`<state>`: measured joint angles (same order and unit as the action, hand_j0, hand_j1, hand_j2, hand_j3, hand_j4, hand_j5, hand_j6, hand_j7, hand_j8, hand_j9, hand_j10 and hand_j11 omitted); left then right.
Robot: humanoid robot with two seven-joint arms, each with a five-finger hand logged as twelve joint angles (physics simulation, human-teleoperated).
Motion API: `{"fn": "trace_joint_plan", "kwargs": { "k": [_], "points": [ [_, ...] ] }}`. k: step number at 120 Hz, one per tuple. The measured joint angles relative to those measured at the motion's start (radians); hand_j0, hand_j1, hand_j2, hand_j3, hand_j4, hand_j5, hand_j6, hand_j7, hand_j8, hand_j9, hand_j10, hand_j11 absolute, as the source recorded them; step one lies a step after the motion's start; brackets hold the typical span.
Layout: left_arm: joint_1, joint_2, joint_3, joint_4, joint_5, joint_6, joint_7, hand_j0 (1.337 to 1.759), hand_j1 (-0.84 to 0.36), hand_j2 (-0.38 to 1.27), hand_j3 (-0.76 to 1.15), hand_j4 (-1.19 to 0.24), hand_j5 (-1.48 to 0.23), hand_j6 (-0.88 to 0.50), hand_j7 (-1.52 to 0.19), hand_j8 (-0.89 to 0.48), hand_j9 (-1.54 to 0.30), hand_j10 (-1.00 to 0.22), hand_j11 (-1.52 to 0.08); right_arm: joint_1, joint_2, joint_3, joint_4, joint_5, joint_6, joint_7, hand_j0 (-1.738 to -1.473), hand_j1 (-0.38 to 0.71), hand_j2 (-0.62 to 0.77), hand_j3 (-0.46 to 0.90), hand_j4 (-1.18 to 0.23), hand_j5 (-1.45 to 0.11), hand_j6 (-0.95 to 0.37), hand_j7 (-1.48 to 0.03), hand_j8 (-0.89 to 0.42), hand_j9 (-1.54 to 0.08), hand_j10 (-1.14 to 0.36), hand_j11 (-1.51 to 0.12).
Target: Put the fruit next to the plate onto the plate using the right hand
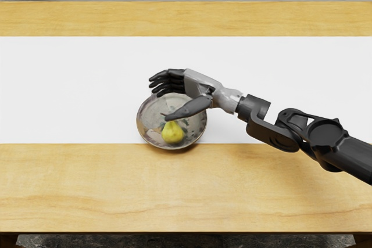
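Hovering robot hand [181,89], pear [172,133] seemingly on plate [145,121]

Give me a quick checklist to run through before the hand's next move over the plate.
1. Pear lies in the plate: ok.
2. Right hand holds nothing, fingers relaxed: ok.
3. Thumb clear of the pear: cannot tell, its tip is close above it.
4. Plate sits flat on the table: ok.
5. Left arm out of the way: cannot tell, it is out of view.
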<state>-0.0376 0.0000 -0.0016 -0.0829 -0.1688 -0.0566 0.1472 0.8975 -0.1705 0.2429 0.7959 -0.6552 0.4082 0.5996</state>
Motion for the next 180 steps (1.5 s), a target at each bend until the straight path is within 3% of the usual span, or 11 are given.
{"fn": "trace_joint_plan", "kwargs": {
  "k": [25, 49, 86, 97, 120, 180],
  "points": [
    [0.001, 0.0, 0.0, 0.0, 0.0, 0.0, 0.0, 1.658, 0.32, 0.0, 0.0, -0.02, -0.03, -0.02, -0.03, -0.02, -0.03, -0.02, -0.03, 0.006, -0.015, 0.014, 0.001, 0.035, 0.134, -0.057, -1.658, -0.06, -0.02, 0.0, -0.25, -0.32, -0.25, -0.32, -0.25, -0.32, -0.25, -0.32],
    [0.001, 0.0, 0.0, 0.0, 0.0, 0.001, 0.0, 1.658, 0.32, 0.0, 0.0, -0.02, -0.03, -0.02, -0.03, -0.02, -0.03, -0.02, -0.03, 0.022, -0.108, 0.017, 0.008, 0.178, 0.192, -0.168, -1.658, -0.24, -0.01, 0.0, -0.1, -0.12, -0.1, -0.12, -0.1, -0.12, -0.1, -0.12],
    [0.001, 0.0, 0.0, 0.0, 0.0, 0.0, 0.0, 1.658, 0.32, 0.0, 0.0, -0.02, -0.03, -0.02, -0.03, -0.02, -0.03, -0.02, -0.03, 0.037, -0.286, 0.017, 0.041, 0.378, 0.202, -0.438, -1.658, -0.33, 0.0, 0.0, -0.02, -0.03, -0.02, -0.03, -0.02, -0.03, -0.02, -0.03],
    [0.001, 0.0, 0.0, 0.0, 0.0, 0.001, 0.0, 1.658, 0.32, 0.0, 0.0, -0.02, -0.03, -0.02, -0.03, -0.02, -0.03, -0.02, -0.03, 0.038, -0.333, 0.015, 0.048, 0.409, 0.202, -0.488, -1.658, -0.33, 0.0, 0.0, -0.01, -0.02, -0.01, -0.02, -0.01, -0.02, -0.01, -0.02],
    [0.001, 0.0, 0.0, 0.0, 0.0, 0.001, 0.0, 1.658, 0.32, 0.0, 0.0, -0.02, -0.03, -0.02, -0.03, -0.02, -0.03, -0.02, -0.03, 0.038, -0.404, 0.009, 0.054, 0.427, 0.203, -0.519, -1.658, -0.34, 0.0, 0.0, -0.01, -0.01, 0.0, -0.01, 0.0, -0.01, 0.0, -0.01],
    [-0.002, 0.0, 0.0, -0.001, 0.0, 0.0, 0.0, 1.658, 0.32, 0.0, 0.0, -0.02, -0.03, -0.02, -0.03, -0.02, -0.03, -0.02, -0.03, 0.035, -0.446, 0.011, 0.075, 0.43, 0.203, -0.524, -1.658, -0.35, 0.0, 0.0, 0.0, 0.0, 0.0, 0.0, 0.0, 0.0, 0.0, 0.0]
  ]
}}
